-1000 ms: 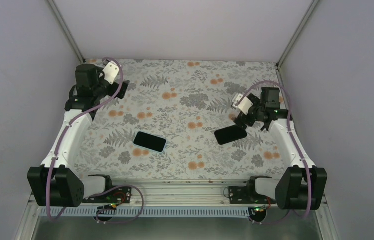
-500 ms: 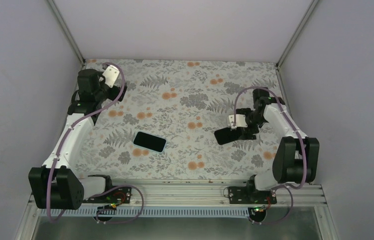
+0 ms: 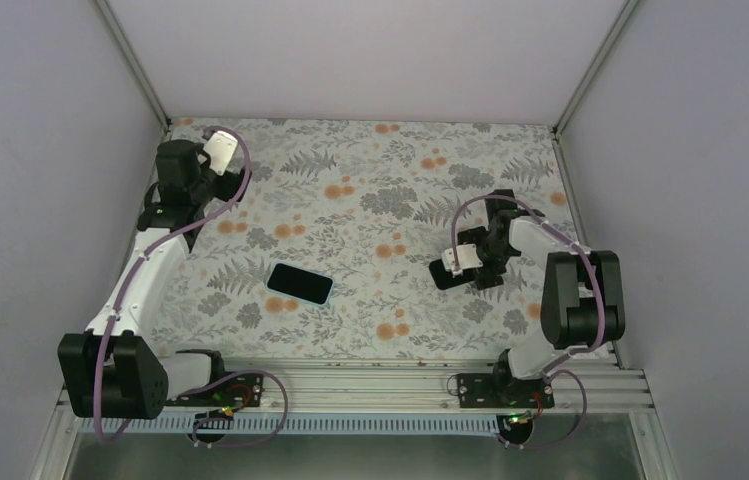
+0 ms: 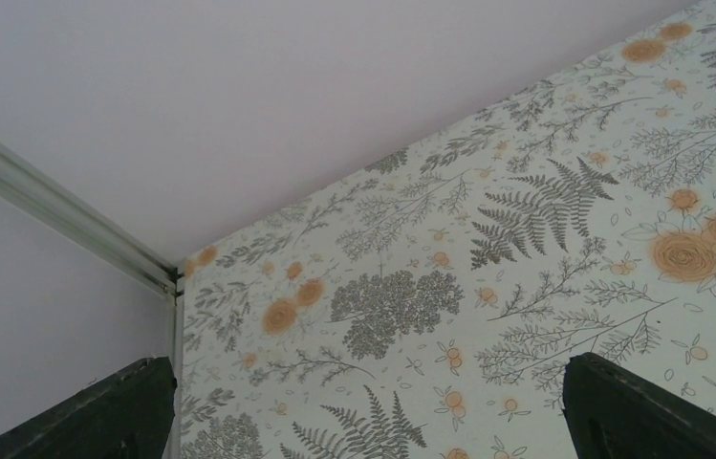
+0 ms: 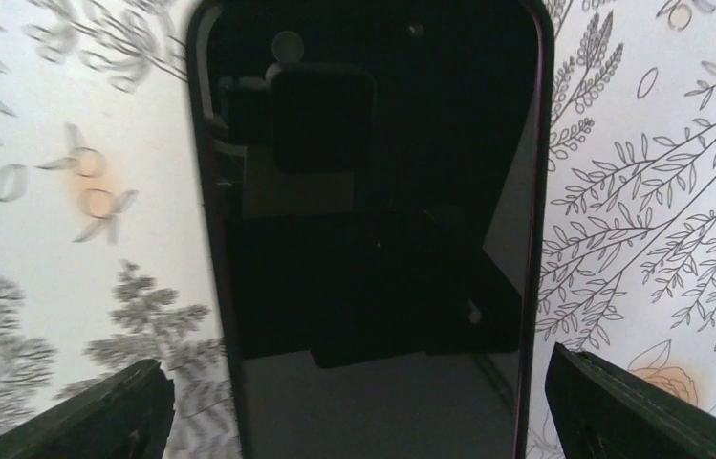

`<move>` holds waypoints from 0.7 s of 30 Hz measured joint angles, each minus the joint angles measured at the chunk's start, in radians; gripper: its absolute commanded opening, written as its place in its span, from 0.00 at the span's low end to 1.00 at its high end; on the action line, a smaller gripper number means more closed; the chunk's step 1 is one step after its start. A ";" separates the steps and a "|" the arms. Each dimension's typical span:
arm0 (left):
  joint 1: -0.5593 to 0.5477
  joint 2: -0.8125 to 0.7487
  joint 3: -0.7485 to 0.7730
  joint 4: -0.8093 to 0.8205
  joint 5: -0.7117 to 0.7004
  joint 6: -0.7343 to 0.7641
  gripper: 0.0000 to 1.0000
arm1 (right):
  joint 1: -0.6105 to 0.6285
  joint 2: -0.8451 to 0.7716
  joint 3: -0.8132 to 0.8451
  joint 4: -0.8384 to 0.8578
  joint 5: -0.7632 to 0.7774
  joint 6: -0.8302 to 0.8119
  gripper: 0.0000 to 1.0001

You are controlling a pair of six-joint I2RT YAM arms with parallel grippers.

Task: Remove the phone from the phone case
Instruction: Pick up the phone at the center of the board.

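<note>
Distance is kept by the left gripper [image 4: 373, 421]: it is held high over the far left corner of the flowered table [image 3: 370, 180], its fingers spread wide with nothing between them, so that the middle of the work area is left free. Nearer the centre, the phone case [image 3: 300, 283] is laid flat, apart from both arms. It is taken for the case by its pale blue edge around a dark face, though whether it is empty cannot be told from above. Further right, the phone [image 5: 363, 191] is seen lying flat, glossy screen upward, with the wrist camera mirrored in it. The right gripper [image 5: 363, 411] is poised directly above it, pointed down, its fingers parted wider than the phone and touching nothing. Though the two items are seen lying well apart, the separation is not yet judged done, and such an open stance suits a coming grasp.
</note>
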 measured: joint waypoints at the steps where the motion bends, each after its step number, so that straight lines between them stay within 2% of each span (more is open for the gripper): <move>1: 0.000 0.000 -0.001 0.003 -0.004 0.000 1.00 | 0.002 0.013 0.000 0.022 0.007 -0.002 1.00; 6: 0.000 0.001 -0.010 0.011 -0.016 0.005 1.00 | 0.007 0.068 0.021 0.071 0.030 -0.006 1.00; 12: 0.000 0.016 -0.019 0.010 -0.003 0.026 1.00 | 0.025 0.149 0.112 0.026 0.069 -0.009 0.99; 17: 0.000 0.023 -0.023 0.002 0.052 0.059 1.00 | 0.058 0.232 0.203 -0.077 0.120 -0.001 0.90; 21: -0.005 0.039 -0.028 -0.026 0.097 0.101 1.00 | 0.074 0.278 0.261 -0.133 0.156 0.021 0.70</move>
